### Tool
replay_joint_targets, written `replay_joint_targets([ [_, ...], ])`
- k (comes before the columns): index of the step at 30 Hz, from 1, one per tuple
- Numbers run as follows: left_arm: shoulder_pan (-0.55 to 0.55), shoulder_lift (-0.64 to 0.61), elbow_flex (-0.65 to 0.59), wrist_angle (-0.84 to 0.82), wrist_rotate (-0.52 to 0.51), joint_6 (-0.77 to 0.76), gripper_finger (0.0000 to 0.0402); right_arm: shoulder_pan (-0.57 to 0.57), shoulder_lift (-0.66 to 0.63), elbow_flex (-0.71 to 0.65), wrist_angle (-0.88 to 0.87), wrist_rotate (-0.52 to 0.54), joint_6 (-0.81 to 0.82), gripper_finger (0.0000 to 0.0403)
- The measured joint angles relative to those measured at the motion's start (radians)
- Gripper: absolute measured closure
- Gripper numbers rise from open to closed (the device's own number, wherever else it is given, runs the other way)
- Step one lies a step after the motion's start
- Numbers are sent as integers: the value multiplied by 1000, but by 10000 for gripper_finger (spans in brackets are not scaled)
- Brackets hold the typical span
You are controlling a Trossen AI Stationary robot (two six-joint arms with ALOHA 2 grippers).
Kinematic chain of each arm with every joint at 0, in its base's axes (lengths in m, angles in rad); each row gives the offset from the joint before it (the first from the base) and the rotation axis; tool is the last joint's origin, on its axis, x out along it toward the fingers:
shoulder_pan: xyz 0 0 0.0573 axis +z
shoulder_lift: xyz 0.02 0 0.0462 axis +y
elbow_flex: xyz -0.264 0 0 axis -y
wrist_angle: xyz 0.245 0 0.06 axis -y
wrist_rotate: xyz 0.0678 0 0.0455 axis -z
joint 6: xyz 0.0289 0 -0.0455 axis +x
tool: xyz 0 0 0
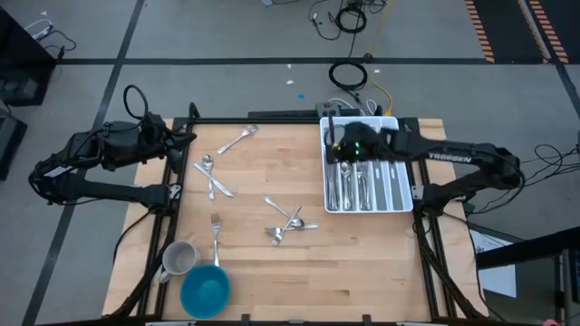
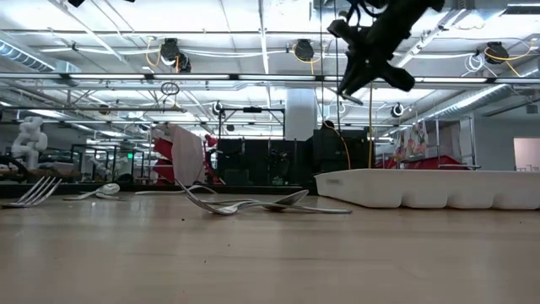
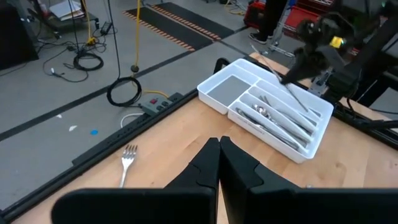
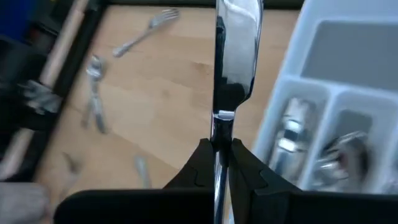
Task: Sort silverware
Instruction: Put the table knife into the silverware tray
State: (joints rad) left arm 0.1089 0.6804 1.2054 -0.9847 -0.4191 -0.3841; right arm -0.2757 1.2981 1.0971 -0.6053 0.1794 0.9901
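Right gripper (image 4: 216,163), clamped on a slim shiny steel knife (image 4: 235,56), suspends it above the white compartmented plastic tray (image 1: 401,195) for sorting; left gripper (image 3: 219,163) waits closed.

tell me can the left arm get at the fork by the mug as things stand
Probably yes. The left gripper is shut and empty at the table's far left edge, and only two crossed utensils lie between it and the fork; the mug stands just beside it.

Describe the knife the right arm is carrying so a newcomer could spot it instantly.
Find the white tray at the table's right edge. Above its far left corner hangs the right tool, shut on a knife. It is the only piece in the air; the others lie in the tray or on the wood.
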Motion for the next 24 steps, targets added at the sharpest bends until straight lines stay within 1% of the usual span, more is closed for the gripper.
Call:
replay_joint_targets([
  [2, 0, 0, 0, 0, 0, 5, 391, 25, -15, -73, 82, 8, 67, 403],
  [5, 0, 0, 0, 0, 0, 5, 391, 63, -10, -174, 120, 43, 166, 403],
  [8, 0, 0, 0, 1, 1, 5, 391, 85, -6, -235, 193, 70, 221, 403],
  [10, 0, 0, 0, 1, 1, 5, 391, 90, 8, -261, 200, 77, 234, 403],
  [17, 0, 0, 0, 3, 3, 4, 391, 94, 95, -294, 208, 33, 248, 403],
  [24, 0, 0, 0, 3, 3, 4, 391, 93, 232, -295, 302, -18, 221, 403],
])
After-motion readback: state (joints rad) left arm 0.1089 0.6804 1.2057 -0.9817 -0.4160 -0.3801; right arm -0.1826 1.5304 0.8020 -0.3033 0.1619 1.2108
